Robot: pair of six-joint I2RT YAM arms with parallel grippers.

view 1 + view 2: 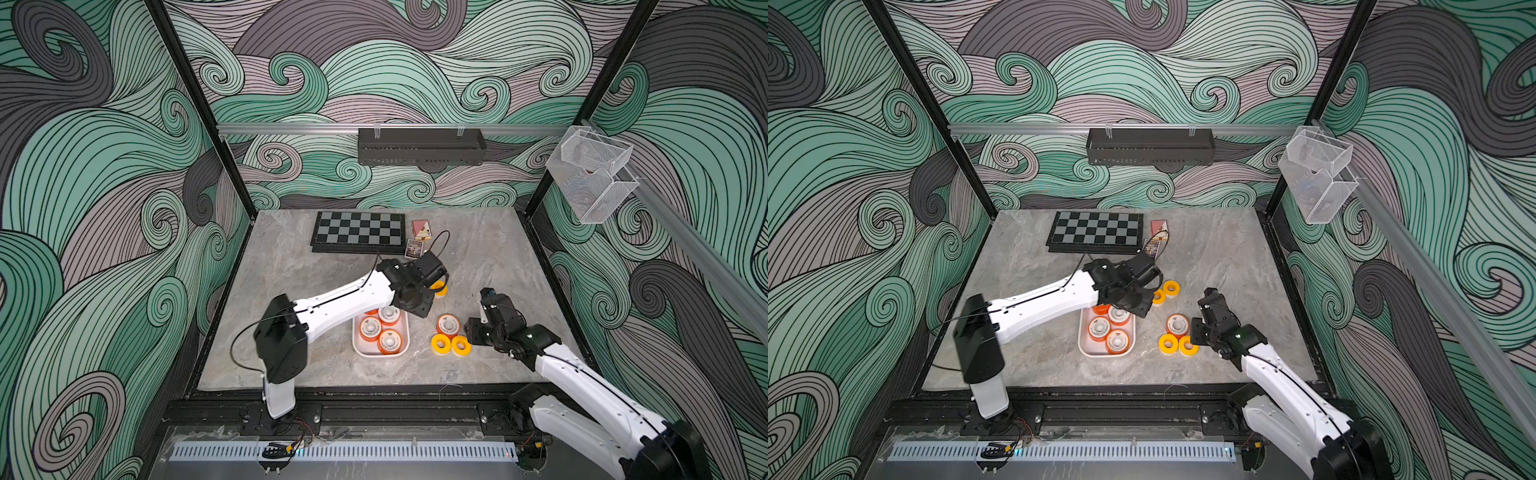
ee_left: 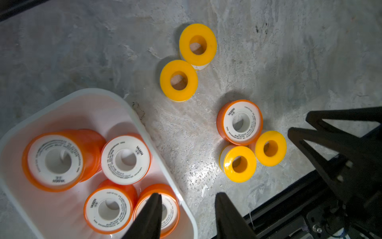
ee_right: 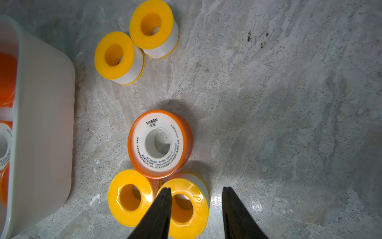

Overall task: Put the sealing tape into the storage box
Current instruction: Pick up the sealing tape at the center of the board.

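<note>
The storage box (image 2: 132, 109), a shallow white tray (image 1: 359, 349), holds several orange sealing tape spools (image 2: 125, 159) with white printed faces, one stacked on another. One more orange spool (image 3: 159, 143) stands on the table to the right of the tray, touching two yellow rings (image 3: 113, 198) (image 3: 200, 209). Two further yellow rings (image 2: 198, 44) (image 2: 178, 80) lie farther back. My left gripper (image 2: 188, 195) hangs open and empty above the tray's right rim. My right gripper (image 3: 196, 188) is open close to the right-hand yellow ring.
A folded chessboard (image 1: 358, 230) and two playing-card packs (image 1: 422, 228) (image 1: 414, 248) lie at the back of the table. A long black shelf (image 1: 419, 145) hangs on the back rail, and clear mesh baskets (image 1: 590, 170) hang on the right rail.
</note>
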